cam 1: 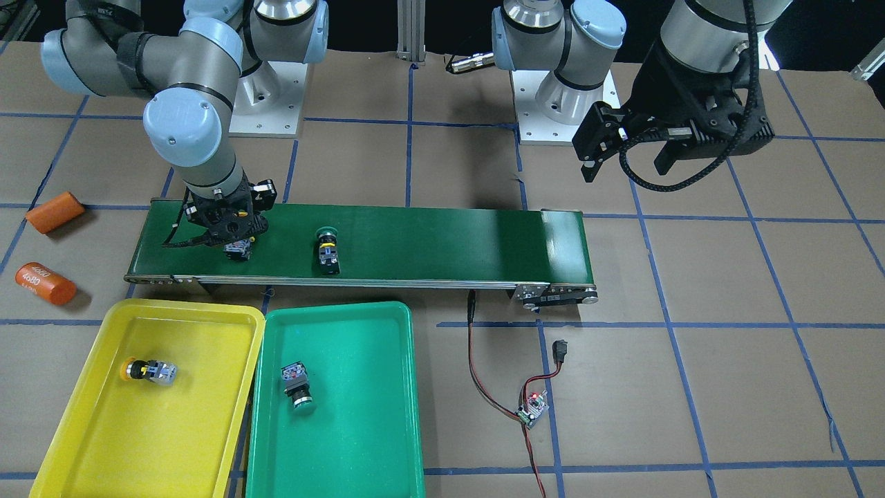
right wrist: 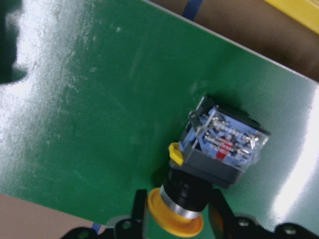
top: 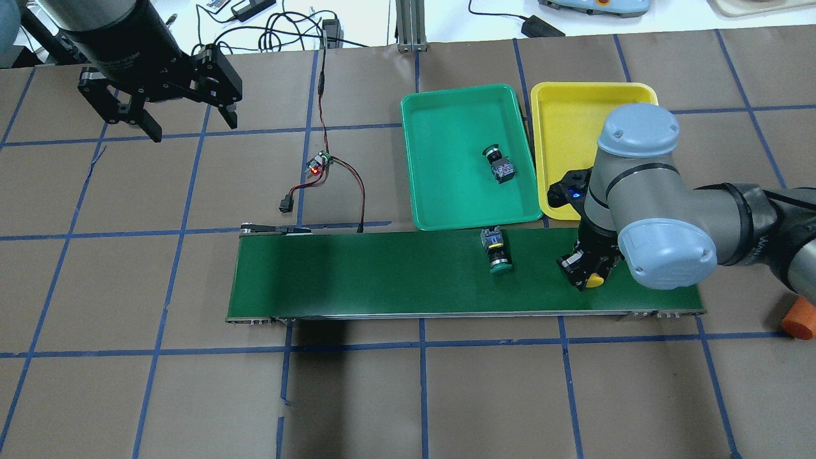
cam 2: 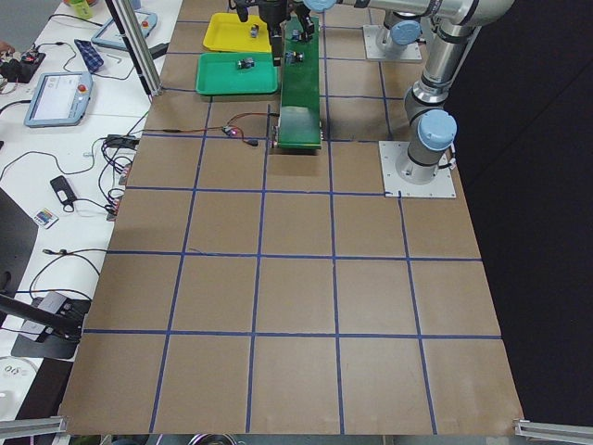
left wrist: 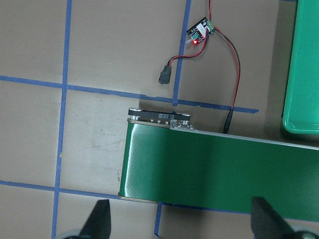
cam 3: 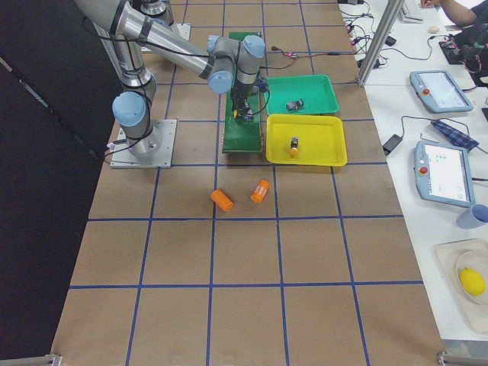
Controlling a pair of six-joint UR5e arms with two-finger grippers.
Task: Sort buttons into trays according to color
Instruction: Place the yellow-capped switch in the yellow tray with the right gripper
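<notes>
My right gripper stood a little apart around the yellow button, at its black neck; I couldn't tell if it squeezed. The edge of the belt ran just beside my fingers, with open green beyond. My left gripper hung wide, holding nothing.

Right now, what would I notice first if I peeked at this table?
Probably the two bright trays side by side: the yellow tray holding one yellow-capped button, the green tray holding one green-capped button. Next, on the long dark-green belt, the right gripper straddles another yellow button, with a second green button lying nearby.
</notes>
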